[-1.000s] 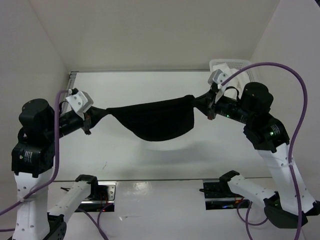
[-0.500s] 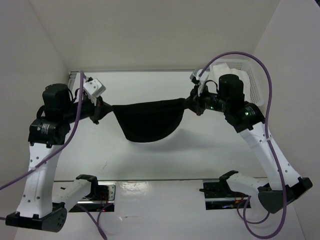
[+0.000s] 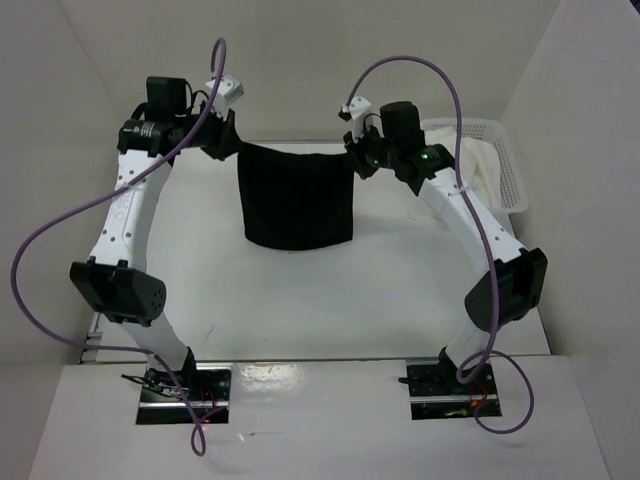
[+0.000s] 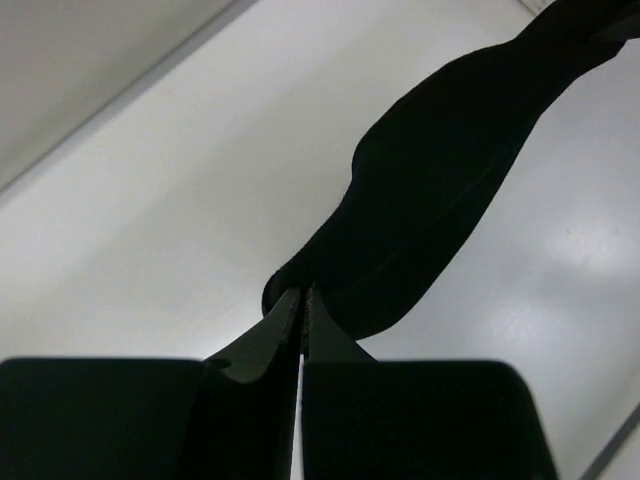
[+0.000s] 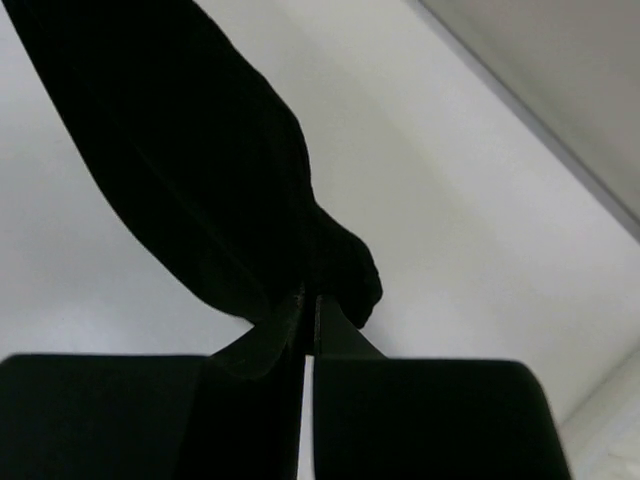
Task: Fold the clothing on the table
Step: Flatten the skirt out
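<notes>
The black clothing (image 3: 298, 197) is stretched between both grippers at the far side of the white table (image 3: 300, 300), its lower part spread toward me. My left gripper (image 3: 232, 141) is shut on its left top corner, and my right gripper (image 3: 351, 150) is shut on its right top corner. In the left wrist view the clothing (image 4: 440, 190) runs up and to the right from the pinched jaws of the left gripper (image 4: 303, 292). In the right wrist view the clothing (image 5: 190, 150) runs up and to the left from the right gripper (image 5: 310, 296).
A white mesh basket (image 3: 500, 160) holding a white cloth (image 3: 480, 165) stands at the far right, just beside the right arm. A metal rail (image 3: 300, 141) and the white back wall lie right behind the grippers. Purple cables loop over both arms.
Both arms have reached far forward and drawn closer together, carrying the clothing toward the back of the table. The cloth, which sagged between them, now spreads as a rectangle.
</notes>
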`<state>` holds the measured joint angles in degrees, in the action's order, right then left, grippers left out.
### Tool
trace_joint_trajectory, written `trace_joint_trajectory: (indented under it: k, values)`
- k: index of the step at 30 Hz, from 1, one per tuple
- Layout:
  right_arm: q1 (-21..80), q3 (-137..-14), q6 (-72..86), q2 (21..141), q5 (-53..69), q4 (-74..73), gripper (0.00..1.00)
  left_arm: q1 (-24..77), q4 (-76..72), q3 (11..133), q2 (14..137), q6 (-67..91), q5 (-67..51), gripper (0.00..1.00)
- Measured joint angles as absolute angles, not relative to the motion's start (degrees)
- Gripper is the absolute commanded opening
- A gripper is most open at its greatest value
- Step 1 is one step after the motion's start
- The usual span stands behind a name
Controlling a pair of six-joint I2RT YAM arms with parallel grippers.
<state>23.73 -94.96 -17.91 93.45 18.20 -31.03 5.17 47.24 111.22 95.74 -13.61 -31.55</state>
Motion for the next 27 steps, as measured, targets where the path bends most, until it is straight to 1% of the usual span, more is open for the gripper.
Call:
trace_joint_trajectory:
  k: [4, 6, 9, 11, 13, 15, 19, 23, 27]
  values:
    - [23.6, -105.3, -18.5, 98.7, 14.9, -30.7, 0.0, 5.1, 48.8, 123.7, 103.2, -13.5, -30.2, 0.0]
    - [23.4, -110.0, -18.5, 99.6, 13.5, -30.7, 0.0, 5.1, 49.2, 128.1, 104.6, -13.3, -30.0, 0.0]
    - [23.2, -115.1, -18.5, 99.8, 11.7, -30.3, 0.0, 5.1, 49.2, 131.9, 104.2, -13.2, -30.1, 0.0]
    - [23.2, -116.3, -18.7, 99.4, 10.6, -29.1, 0.0, 5.1, 48.2, 131.7, 102.8, -13.1, -30.1, 0.0]
    - [23.2, -114.9, -19.0, 98.6, 9.8, -28.5, 0.0, 5.1, 46.9, 128.4, 100.6, -13.2, -30.0, 0.0]
    - [23.2, -109.4, -19.6, 96.7, 9.2, -26.2, 0.0, 5.2, 44.2, 120.9, 97.3, -13.3, -30.0, 0.0]
    - [23.3, -91.0, -21.2, 92.6, 9.1, -23.6, 0.0, 5.2, 40.8, 101.4, 92.8, -13.7, -29.9, 0.0]
    - [23.9, -77.6, -22.8, 92.6, 10.4, -25.5, 0.0, 5.4, 43.2, 86.4, 95.1, -16.6, -30.9, 0.0]
    - [25.5, -71.7, -24.7, 92.6, 13.3, -29.3, 0.0, 5.8, 48.5, 78.7, 97.4, -21.3, -32.6, 0.0]
